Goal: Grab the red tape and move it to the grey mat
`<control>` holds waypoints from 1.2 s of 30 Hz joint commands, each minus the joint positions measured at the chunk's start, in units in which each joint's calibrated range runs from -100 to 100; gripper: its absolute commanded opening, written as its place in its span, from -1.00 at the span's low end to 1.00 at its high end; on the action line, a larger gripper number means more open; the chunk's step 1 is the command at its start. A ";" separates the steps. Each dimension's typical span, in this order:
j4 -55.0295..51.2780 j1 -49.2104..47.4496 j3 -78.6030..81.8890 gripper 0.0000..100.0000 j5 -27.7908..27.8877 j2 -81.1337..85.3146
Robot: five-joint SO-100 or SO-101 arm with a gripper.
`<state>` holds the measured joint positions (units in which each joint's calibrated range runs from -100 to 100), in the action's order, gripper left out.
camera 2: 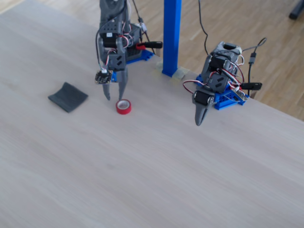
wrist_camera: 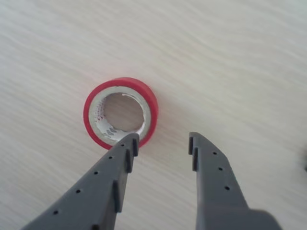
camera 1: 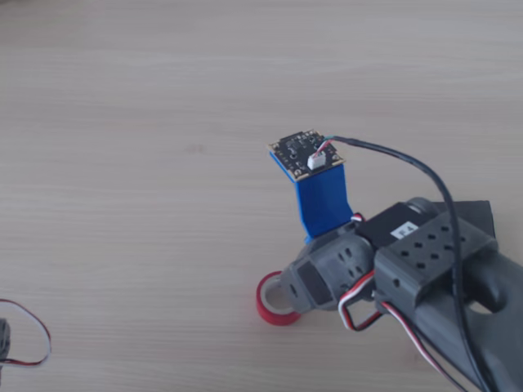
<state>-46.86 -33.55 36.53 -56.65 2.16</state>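
Hovering wide open and empty, the grey two-finger gripper (wrist_camera: 163, 140) has one fingertip (wrist_camera: 130, 142) over the small red tape roll's (wrist_camera: 120, 113) near rim, the dark grey cloth mat (camera 2: 68, 97) well left in the fixed view.

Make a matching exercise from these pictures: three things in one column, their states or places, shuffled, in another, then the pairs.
Things:
1. small red tape roll with whitish core
2. dark grey folded cloth mat
3. grey plastic two-finger gripper

States:
A. open, one fingertip over the roll's rim in the wrist view
B. flat on the wooden table, hole up
C. bare, left of the roll in the fixed view

Pairs: 1-B, 2-C, 3-A
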 commanded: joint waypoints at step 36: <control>3.18 -0.08 -12.53 -0.96 -0.34 -9.26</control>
<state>-43.51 -33.72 24.08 -56.76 -12.41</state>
